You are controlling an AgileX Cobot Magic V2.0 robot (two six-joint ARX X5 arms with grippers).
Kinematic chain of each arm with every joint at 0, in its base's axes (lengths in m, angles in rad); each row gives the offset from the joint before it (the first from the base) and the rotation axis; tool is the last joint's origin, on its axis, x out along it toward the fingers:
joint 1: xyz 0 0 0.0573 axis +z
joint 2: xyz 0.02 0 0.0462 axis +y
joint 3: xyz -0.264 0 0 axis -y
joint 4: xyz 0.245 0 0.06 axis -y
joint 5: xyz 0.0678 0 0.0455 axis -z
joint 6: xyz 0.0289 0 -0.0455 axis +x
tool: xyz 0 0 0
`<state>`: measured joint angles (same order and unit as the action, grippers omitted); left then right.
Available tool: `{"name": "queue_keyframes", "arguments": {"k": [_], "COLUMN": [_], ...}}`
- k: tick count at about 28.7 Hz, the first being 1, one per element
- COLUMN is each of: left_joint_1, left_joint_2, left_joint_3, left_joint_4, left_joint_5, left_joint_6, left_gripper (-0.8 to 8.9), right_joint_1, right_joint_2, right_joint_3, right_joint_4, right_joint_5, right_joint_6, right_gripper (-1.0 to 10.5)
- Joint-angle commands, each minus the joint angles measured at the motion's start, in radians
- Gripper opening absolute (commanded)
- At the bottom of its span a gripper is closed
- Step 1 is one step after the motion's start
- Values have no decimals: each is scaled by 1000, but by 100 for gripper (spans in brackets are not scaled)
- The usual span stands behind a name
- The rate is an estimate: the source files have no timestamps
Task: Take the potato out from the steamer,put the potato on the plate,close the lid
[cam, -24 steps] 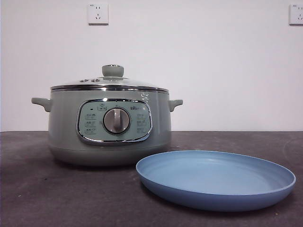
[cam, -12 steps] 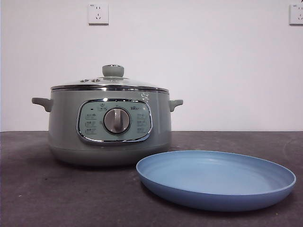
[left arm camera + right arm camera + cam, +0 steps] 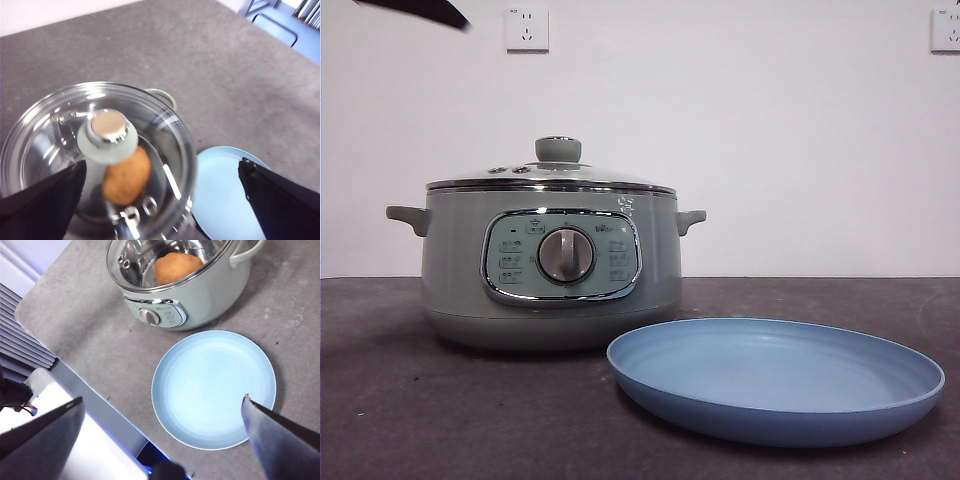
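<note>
The potato (image 3: 126, 176) lies inside the steamer (image 3: 550, 265), seen through the glass lid (image 3: 95, 160), which sits closed on the pot. The plate (image 3: 775, 378) rests bare on the table (image 3: 420, 400), just beside the steamer on its dial side. The left gripper (image 3: 160, 200) hovers above the lid's knob (image 3: 106, 136) — jaws spread wide, holding nothing. The right gripper (image 3: 162, 425) hangs high to the right of the plate, likewise wide open and empty.
</note>
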<state>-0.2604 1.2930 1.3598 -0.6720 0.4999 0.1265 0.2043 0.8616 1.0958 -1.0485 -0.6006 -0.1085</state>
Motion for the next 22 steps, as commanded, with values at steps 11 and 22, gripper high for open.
{"name": "queue_keyframes", "arguments": {"k": [11, 22], "left_joint_1": [-63, -109], "left_joint_2": [328, 424], "left_joint_3": [88, 88], "left_joint_4": [184, 244], "left_joint_5": [-140, -240], "left_joint_6": [17, 17], "left_gripper": [691, 686], "right_joint_1": [2, 2], "right_joint_2": [-1, -1], "right_joint_3": [3, 3], "right_joint_4": [0, 0], "right_joint_5": [0, 5], "right_joint_6": [14, 13], "right_gripper": [679, 679]}}
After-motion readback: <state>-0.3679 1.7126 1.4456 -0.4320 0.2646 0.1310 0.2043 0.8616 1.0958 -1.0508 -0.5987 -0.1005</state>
